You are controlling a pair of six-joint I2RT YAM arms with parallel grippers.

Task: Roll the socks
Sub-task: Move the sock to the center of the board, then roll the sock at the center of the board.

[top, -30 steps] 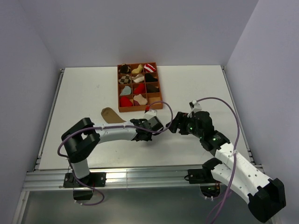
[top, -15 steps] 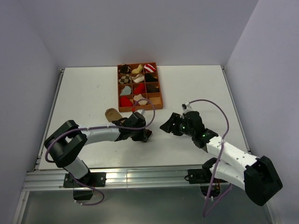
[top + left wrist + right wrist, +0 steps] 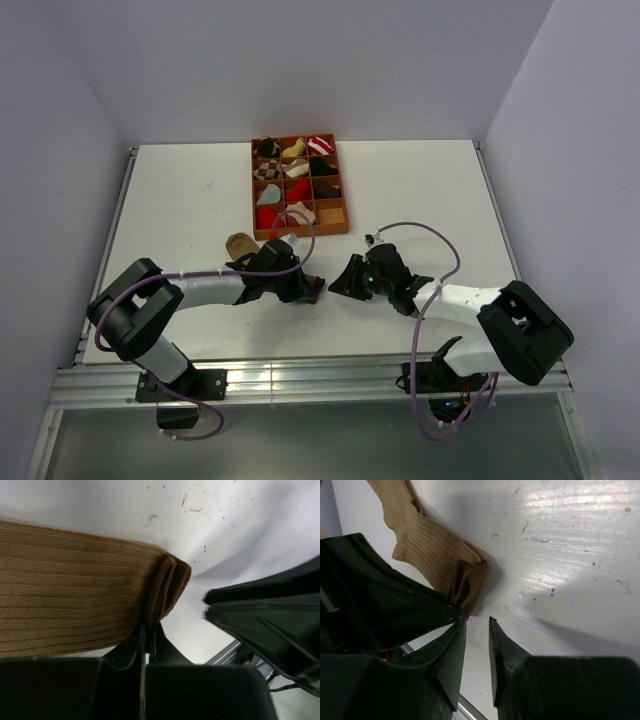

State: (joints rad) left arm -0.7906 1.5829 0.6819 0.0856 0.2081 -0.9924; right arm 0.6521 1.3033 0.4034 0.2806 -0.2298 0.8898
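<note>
One big white tabletop (image 3: 180, 190) carries everything. An orange box (image 3: 253, 190) with many little rooms sits near the middle of the far edge, and small sock bundles (image 3: 268, 215) fill most of the rooms.

The brown sock (image 3: 240, 245) lies flat just in front of the box's near left corner and runs toward the middle of the tabletop. The end nearest the middle is folded over into a small thick lump. The rest of it is long and loose.

The left hand (image 3: 148, 630) is closed tight and pinches that lump at its edge. The right hand (image 3: 477, 622) sits low, just beside the lump. Its two fingers have only a thin gap between them, and nothing is in the gap.

I think the roll has only just begun, so a lot can go wrong. The lump is just one small turn, so it may flop open if the left hand lets go too soon. The two hands are very close, so they may bump. The right hand may catch only the top layer, or miss, and then a tug could pull the sock out of the pinch. The loose part may also slide along the tabletop and not wind up.
</note>
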